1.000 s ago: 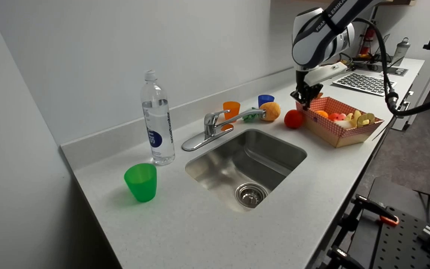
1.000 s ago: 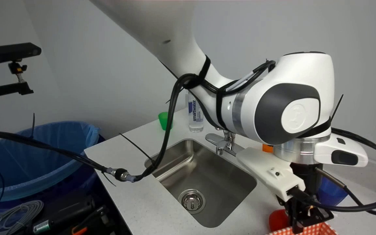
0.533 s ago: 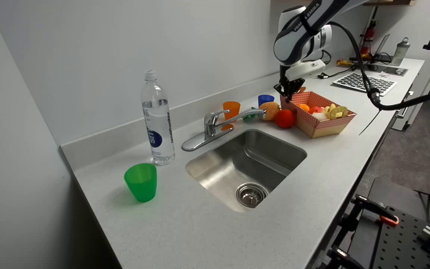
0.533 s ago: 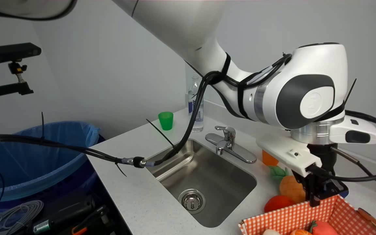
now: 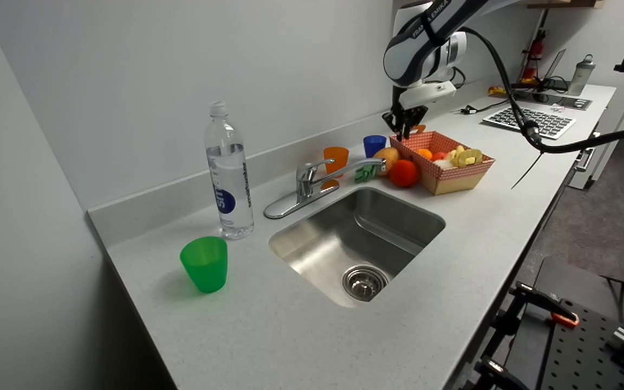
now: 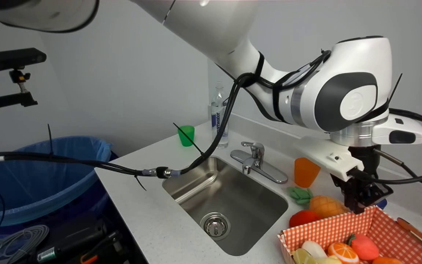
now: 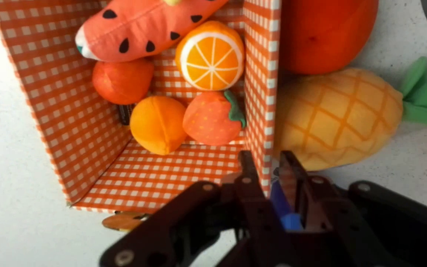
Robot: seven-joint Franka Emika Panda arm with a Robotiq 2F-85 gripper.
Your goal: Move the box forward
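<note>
The box is an open box with a red-and-white checked lining, holding several plush fruits. It stands on the counter beyond the sink in an exterior view (image 5: 455, 183) and at the lower right in an exterior view (image 6: 326, 228). My gripper (image 5: 401, 136) is at the box's wall near a back corner; it also shows in an exterior view (image 6: 357, 209). In the wrist view, the gripper's fingers (image 7: 267, 154) straddle the box wall (image 7: 268, 111), one inside and one outside. A gap shows between the wall and the outer finger, so the gripper is partly open.
A red plush fruit (image 5: 404, 174) and a plush pineapple (image 7: 343, 118) lie against or close beside the box's outer wall. A blue cup (image 5: 374, 145) and an orange cup (image 5: 336, 160) stand near the backsplash. The sink (image 5: 363, 244) and faucet (image 5: 305, 181) are beside them.
The box and gripper have moved together toward the sink side and slightly toward the back wall. The red fruit, pineapple and blue cup have shifted the same way.
</note>
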